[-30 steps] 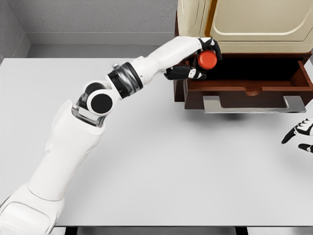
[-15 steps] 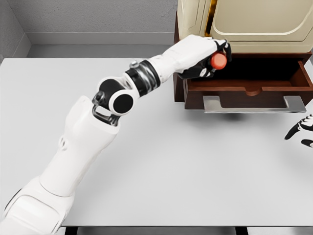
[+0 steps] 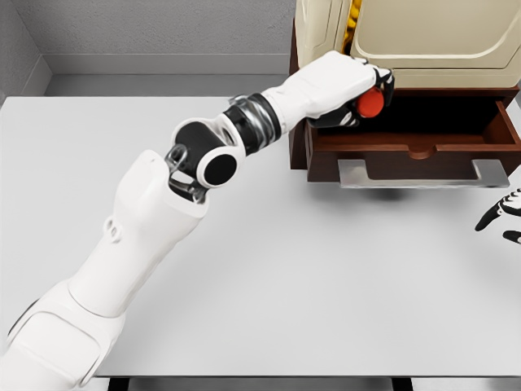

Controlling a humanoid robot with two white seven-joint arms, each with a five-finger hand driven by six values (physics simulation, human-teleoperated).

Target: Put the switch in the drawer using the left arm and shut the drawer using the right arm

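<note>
The switch (image 3: 372,103), a small thing with a round red button, sits in the grasp of the left hand (image 3: 358,96), whose dark fingers are curled around it. In the head view, the only view here, the hand holds it above the left part of the open drawer (image 3: 423,145), over the dark cavity and just inside the left wall. So the place to put it lies straight below the hand and a little to the right; I judge that the coming move is mostly a lowering and then a release. The red face of the switch points toward the right and somewhat toward the camera; the rest of its body is hidden by the fingers, so I cannot tell its long axis.

The drawer belongs to a dark wooden cabinet with a cream upper part (image 3: 423,41), and it has a flat metal handle (image 3: 423,173) at the front. The right hand (image 3: 506,220) shows only at the right edge, low over the white table (image 3: 326,277), fingers relaxed and holding nothing. It is the nearer hand to the handle's right end.

No brand, label or writing can be read on anything.
</note>
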